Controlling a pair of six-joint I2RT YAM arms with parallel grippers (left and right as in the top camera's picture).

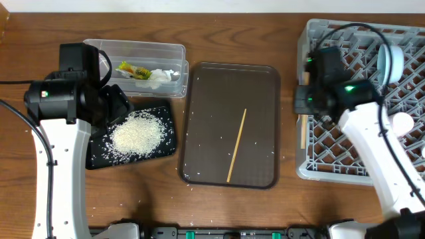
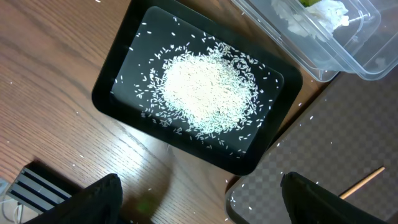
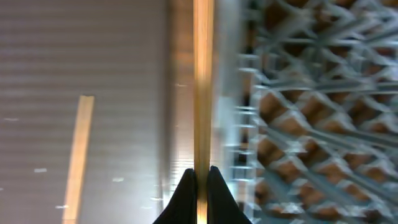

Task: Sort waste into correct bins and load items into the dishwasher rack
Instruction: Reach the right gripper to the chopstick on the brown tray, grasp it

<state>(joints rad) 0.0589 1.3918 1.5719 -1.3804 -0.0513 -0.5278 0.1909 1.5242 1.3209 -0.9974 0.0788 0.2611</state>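
Note:
My left gripper [image 2: 205, 208] is open and empty, hovering over the wood by the near edge of the flat black tray [image 2: 112, 81], which holds a heap of white rice [image 2: 208, 90]. The clear tub [image 1: 176, 50] holds the yellow-green wrapper [image 1: 133, 70] and the white tissue [image 1: 161, 76]. My right gripper [image 3: 202, 177] is shut on one wooden chopstick [image 3: 203, 81] at the left edge of the grey rack [image 1: 312, 40]. The other chopstick [image 1: 237, 145] lies on the brown serving tray [image 1: 199, 86]. A pale-blue bowl [image 1: 390, 63] and a pinkish-white cup [image 1: 402, 123] sit in the rack.
Loose rice grains are scattered on the brown tray and on the wood around the black tray. The tub's corner [image 2: 329, 68] is close above the black tray. The right arm covers much of the rack's left side.

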